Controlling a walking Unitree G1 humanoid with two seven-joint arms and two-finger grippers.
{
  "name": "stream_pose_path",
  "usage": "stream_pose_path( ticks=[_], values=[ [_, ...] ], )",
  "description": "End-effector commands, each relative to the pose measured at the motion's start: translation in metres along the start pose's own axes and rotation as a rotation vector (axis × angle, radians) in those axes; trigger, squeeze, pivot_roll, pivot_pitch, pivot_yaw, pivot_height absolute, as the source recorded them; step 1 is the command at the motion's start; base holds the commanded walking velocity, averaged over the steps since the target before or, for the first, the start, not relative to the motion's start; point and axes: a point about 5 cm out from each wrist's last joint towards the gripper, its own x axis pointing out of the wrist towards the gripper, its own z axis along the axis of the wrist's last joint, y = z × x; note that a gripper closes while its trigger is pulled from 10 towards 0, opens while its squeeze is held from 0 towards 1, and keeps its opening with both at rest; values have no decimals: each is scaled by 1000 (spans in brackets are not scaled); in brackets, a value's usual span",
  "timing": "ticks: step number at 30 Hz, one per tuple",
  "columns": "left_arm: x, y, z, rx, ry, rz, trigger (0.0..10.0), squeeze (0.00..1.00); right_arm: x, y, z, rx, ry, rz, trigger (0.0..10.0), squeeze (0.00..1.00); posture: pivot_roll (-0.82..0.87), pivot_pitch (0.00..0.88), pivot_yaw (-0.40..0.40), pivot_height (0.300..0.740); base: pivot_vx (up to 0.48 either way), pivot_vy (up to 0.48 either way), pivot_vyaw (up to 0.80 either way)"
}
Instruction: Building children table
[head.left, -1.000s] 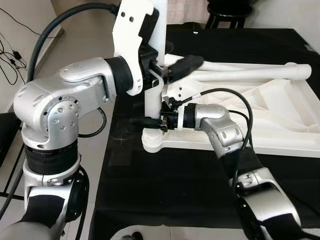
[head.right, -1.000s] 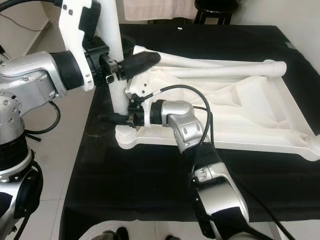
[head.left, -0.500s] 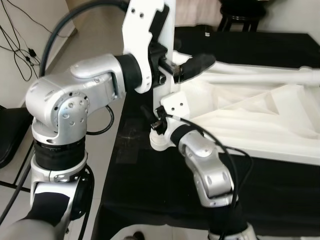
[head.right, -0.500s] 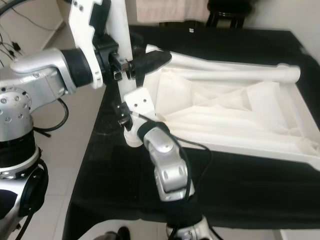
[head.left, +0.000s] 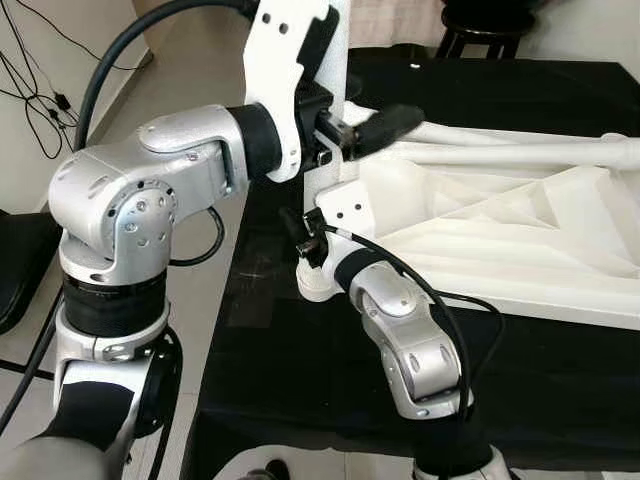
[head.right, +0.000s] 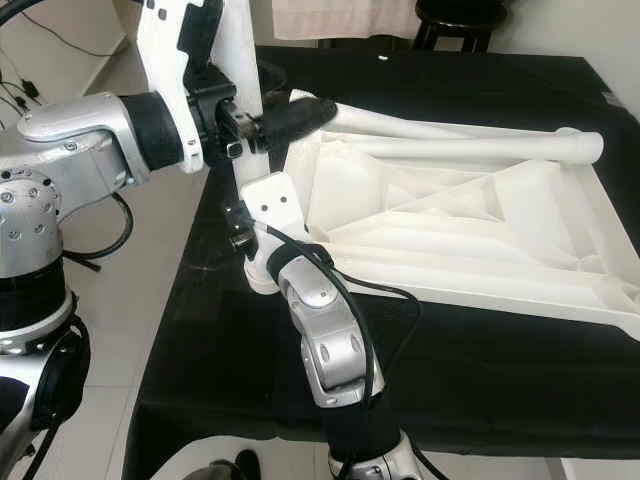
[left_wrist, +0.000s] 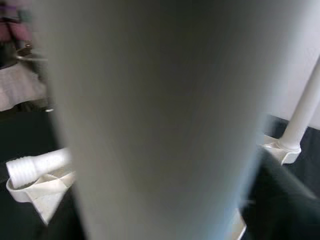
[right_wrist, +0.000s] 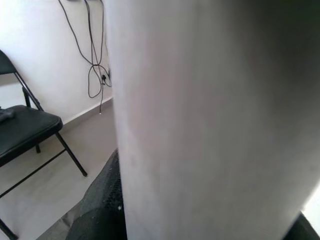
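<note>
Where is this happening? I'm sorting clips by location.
Probably a room in a home or a plain workroom: a tiled floor, a black folding chair with cables hanging down a white wall, and an upturned white children's table on a black-covered surface.

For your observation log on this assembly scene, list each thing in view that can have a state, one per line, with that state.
Table top: upside down on the black cloth.
Upright leg: standing at the near left corner.
Loose legs: lying flat inside the top.
Left pincer: shut on the upright leg, high up.
Right pincer: at the leg's base; grip unclear.
Folding chair: unfolded.
</note>
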Motion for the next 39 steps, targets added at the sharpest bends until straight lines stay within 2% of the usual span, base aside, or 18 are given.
stream_pose_path(
  ticks=[1, 9, 10, 12, 13, 15, 16, 17, 21, 22, 26, 27, 28, 29, 31, 36, 37, 39],
  values=[
    [5, -8, 0, 21, 25, -53, 0, 0, -4, 11, -33, 45, 165, -26, 0, 0, 11, 226, -2, 740, 0, 0, 0],
    [8, -17, 4, 9, 2, -117, 0, 0, -3, 9, -33, 65, 165, -38, 0, 0, 11, 225, 2, 740, 0, 0, 0],
    [8, -18, 4, 8, 0, -123, 0, 0, -3, 8, -32, 64, 163, -39, 4235, 0, 11, 225, 2, 740, 0, 0, 0],
    [8, -18, 4, 8, 0, -123, 0, 0, -3, 8, -32, 64, 163, -39, 4235, 0, 11, 225, 2, 740, 0, 0, 0],
    [9, -19, 4, 6, -1, -127, 0, 0, -3, 8, -31, 64, 164, -38, 10000, 0, 10, 226, 2, 740, 0, 0, 0],
    [9, -20, 4, 7, -1, -131, 0, 0, -2, 7, -29, 59, 158, -35, 10000, 0, 11, 226, 3, 740, 0, 0, 0],
    [9, -20, 4, 7, -1, -136, 0, 0, 1, 6, -24, 67, 127, 8, 10000, 1000, 12, 227, 3, 740, 0, 0, 0],
    [10, -22, 4, 3, -3, -149, 0, 0, 10, 2, -8, 54, 42, 112, 10000, 1000, 14, 229, 5, 740, 0, 0, 0],
    [10, -23, 5, 2, -4, -155, 0, 0, 18, -5, 2, 19, -6, 177, 10000, 1000, 15, 232, 7, 740, 0, 0, 0],
    [10, -23, 5, 1, -4, -158, 0, 0, 21, -6, 5, -3, -20, 255, 10000, 1000, 17, 233, 7, 740, 0, 0, 0],
    [10, -24, 5, 0, -4, -162, 0, 0, 27, -12, 11, -41, -37, 326, 10000, 1000, 21, 236, 7, 740, 0, 0, 0],
    [10, -25, 5, -1, -3, -167, 0, 0, 34, -20, 18, -91, -51, 424, 10000, 0, 24, 236, 8, 740, 0, 0, 0],
    [10, -25, 5, -1, -3, -167, 0, 0, 34, -20, 18, -91, -51, 424, 10000, 0, 24, 236, 8, 740, 0, 0, 0],
    [10, -26, 5, -1, -3, -171, 0, 0, 37, -26, 24, -124, -58, 484, 10000, 0, 24, 236, 8, 740, 0, 0, 0],
    [10, -28, 5, -2, 0, -182, 0, 0, 44, -28, 28, -135, -27, 681, 10000, 0, 31, 242, 11, 740, 0, 0, 0],
    [9, -29, 5, -4, 2, -188, 0, 0, 50, -26, 30, -119, -10, 783, 10000, 0, 40, 247, 10, 740, 0, 0, 0],
    [9, -30, 6, -4, 4, -192, 0, 0, 50, -23, 30, -102, -3, 829, 0, 0, 42, 252, 13, 740, 0, 0, 0],
    [9, -30, 6, -4, 4, -192, 0, 0, 50, -23, 30, -102, -3, 829, 0, 0, 42, 252, 13, 740, 0, 0, 0]
  ],
)
